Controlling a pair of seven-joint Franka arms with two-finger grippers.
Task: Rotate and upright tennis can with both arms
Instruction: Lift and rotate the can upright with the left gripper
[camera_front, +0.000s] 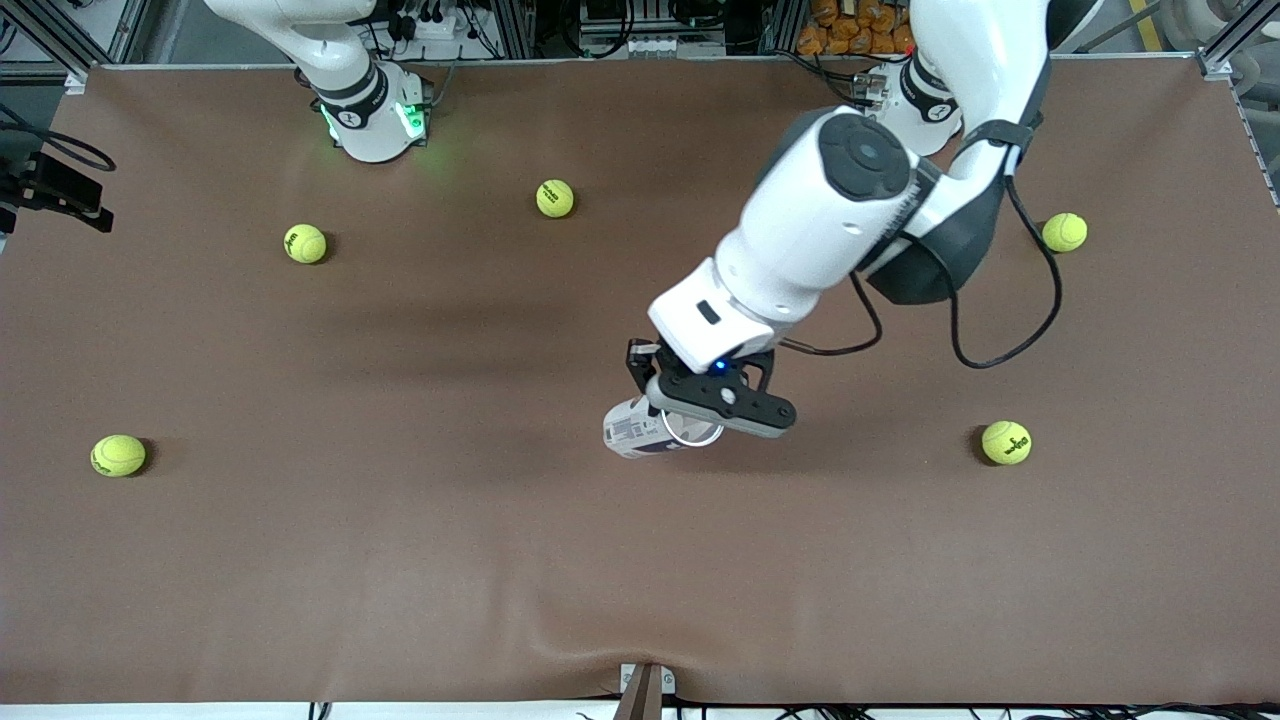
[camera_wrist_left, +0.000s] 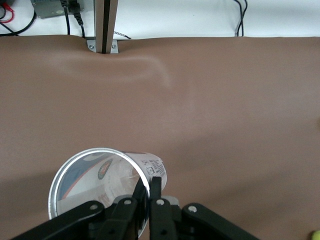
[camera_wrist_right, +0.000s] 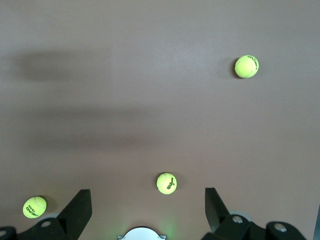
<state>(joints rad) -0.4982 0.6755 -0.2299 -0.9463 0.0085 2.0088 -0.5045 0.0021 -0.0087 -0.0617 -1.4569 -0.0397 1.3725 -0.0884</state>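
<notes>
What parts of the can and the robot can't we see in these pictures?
- Front view: much of the tennis can is covered by the left gripper.
- Left wrist view: the can's closed end is out of sight past its open rim, and the bottom edge cuts the can off.
- Right wrist view: the right gripper is cut off by the bottom edge; the can is absent.
</notes>
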